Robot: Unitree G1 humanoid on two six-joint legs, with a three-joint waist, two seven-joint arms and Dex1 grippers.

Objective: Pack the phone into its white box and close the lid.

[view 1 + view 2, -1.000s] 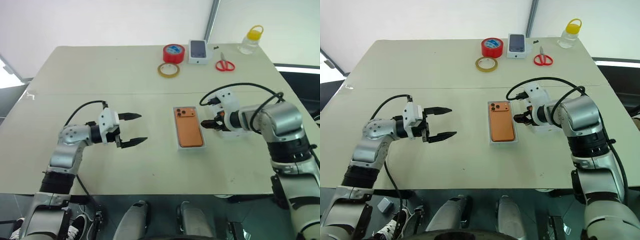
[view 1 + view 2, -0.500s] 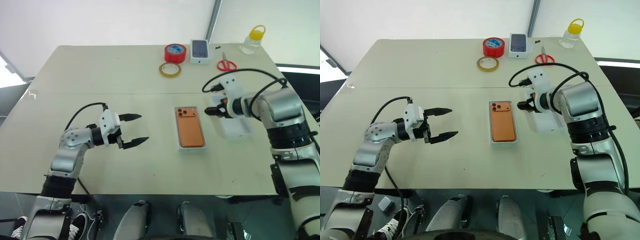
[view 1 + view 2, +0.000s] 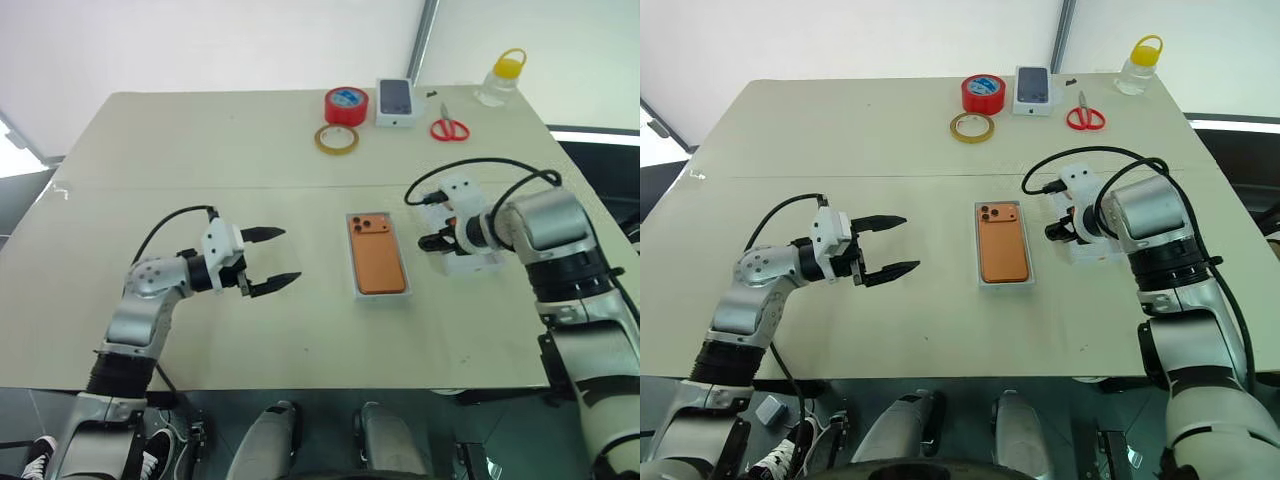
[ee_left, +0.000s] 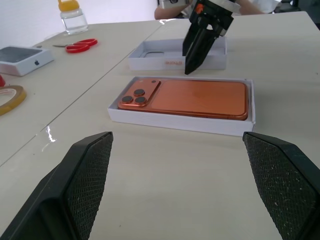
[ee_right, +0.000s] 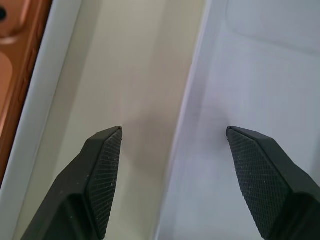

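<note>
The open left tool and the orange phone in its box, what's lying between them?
Nothing: bare beige table separates the left tool from the flat orange phone in its shallow white cardboard box, seen from the head views.

Robot test bench in a lab or workshop, plain beige table (image 3: 200, 150) against a bare white wall, along its far edge red tape roll (image 3: 347, 106), clear tape ring (image 3: 338, 139), red scissors (image 3: 450, 128), small yellow-capped bottle (image 3: 499, 80)

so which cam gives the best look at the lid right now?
Left wrist view: the lid shows whole, open side up, behind the phone in the white box, with the right gripper at its near wall. The head views hide much of it behind that gripper. The right wrist view shows one wall, between open fingers.
</note>
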